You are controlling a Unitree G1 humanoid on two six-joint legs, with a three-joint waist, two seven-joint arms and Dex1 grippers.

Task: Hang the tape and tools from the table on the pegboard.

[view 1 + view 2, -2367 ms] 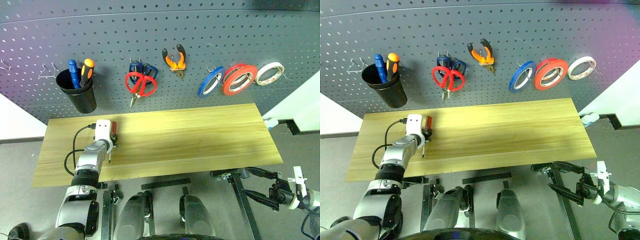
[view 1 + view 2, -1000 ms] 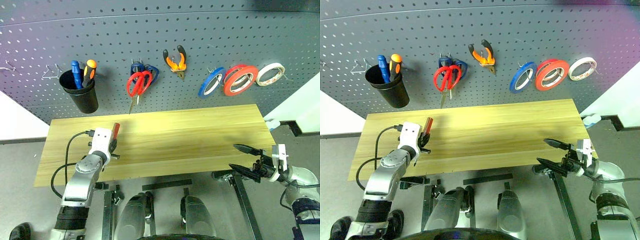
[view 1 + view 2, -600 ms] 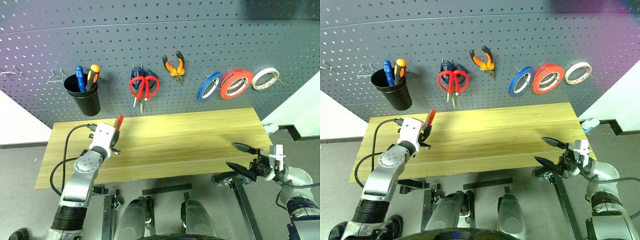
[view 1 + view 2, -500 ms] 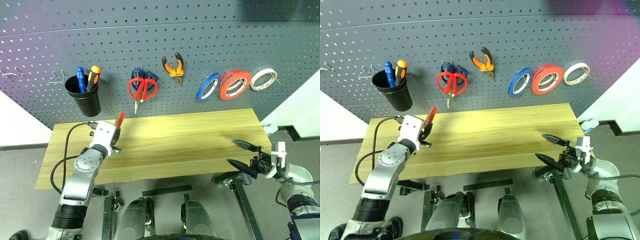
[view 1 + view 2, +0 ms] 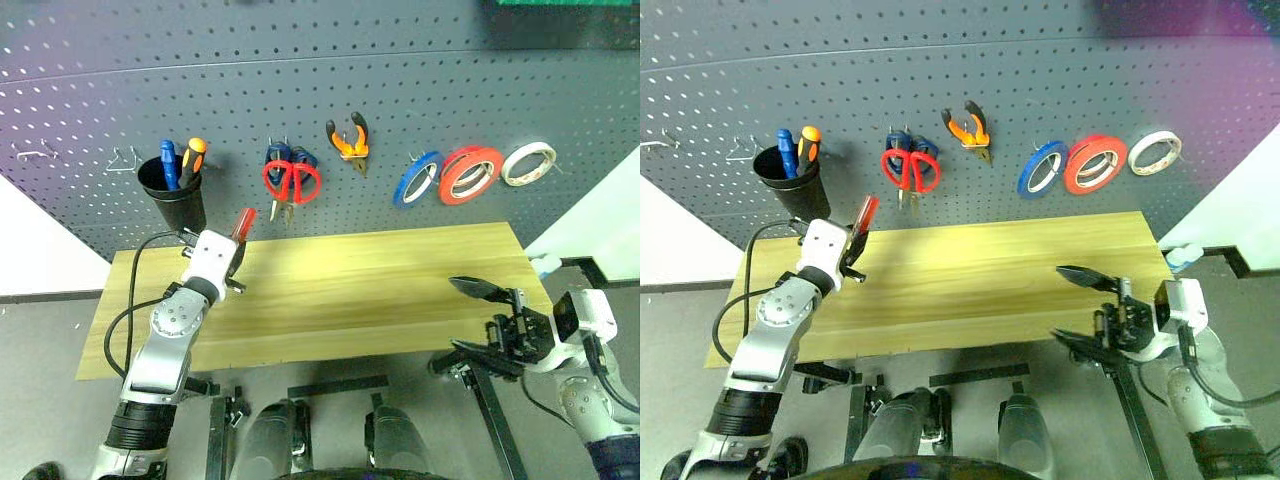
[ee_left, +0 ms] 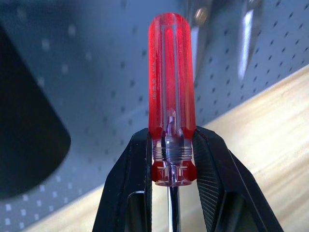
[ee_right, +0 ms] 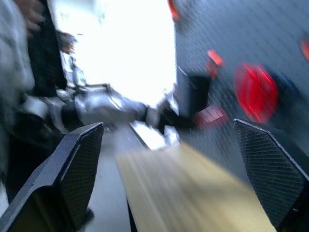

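Left gripper (image 6: 171,159) clamped on red screwdriver (image 6: 171,92), now lifted off table (image 5: 400,290), handle up beside black cup (image 5: 175,200) on pegboard (image 5: 400,100). Last tool; placing remains. Right gripper (image 5: 1080,305) fingers wide apart, empty.

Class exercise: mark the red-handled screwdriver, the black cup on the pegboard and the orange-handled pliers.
red-handled screwdriver (image 6: 171,82): left wrist view, middle of its clear red handle.
black cup (image 5: 176,203): left eye view, its front wall.
orange-handled pliers (image 5: 348,144): left eye view, where the handles meet.
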